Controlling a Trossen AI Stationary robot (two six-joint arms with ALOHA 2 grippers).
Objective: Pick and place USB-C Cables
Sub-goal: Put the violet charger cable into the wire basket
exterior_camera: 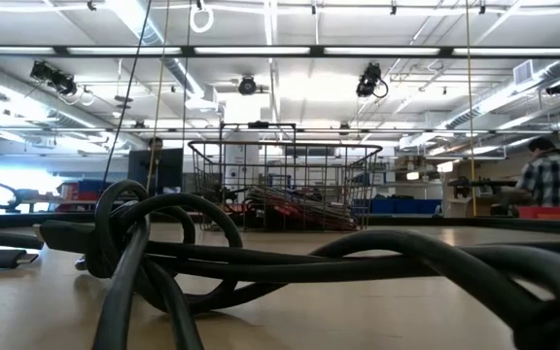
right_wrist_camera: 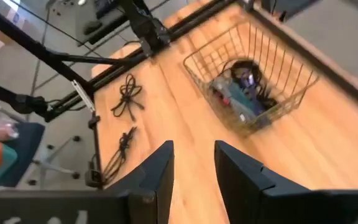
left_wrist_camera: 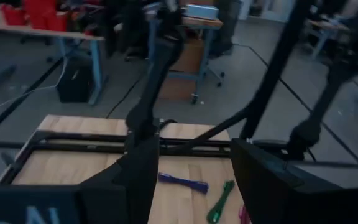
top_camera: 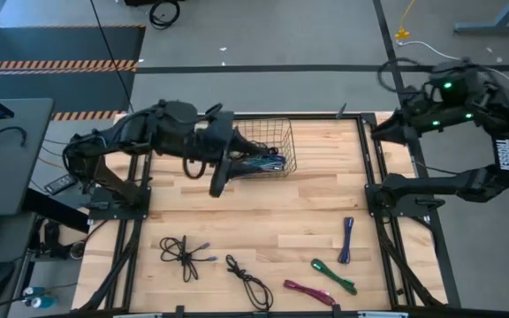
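High view shows the cables still out on the wooden table (top_camera: 263,225) along its near edge: a loose black cable (top_camera: 182,253), a second black cable (top_camera: 248,281) beside it, then a magenta cable (top_camera: 307,290), a green cable (top_camera: 333,276) and, a little farther in, a purple cable (top_camera: 346,239). All five lie apart from both arms.

Farther back, near the far edge of the table, stands a wire basket (top_camera: 285,141) with a tangle of dark and teal cables (top_camera: 263,162) inside. The left tool (top_camera: 219,177) hangs above the table with its fingertips over the basket's left part; its fingers (left_wrist_camera: 272,180) stand wide apart with nothing between them, and past them the wrist view looks down on the purple and green cables.

The right tool (right_wrist_camera: 194,165) is up off the table at the far right corner, well apart from every cable. Its fingers are parted by a narrow gap and hold nothing.

Low view shows a person in a plaid shirt (exterior_camera: 555,183) in the room beyond the table.
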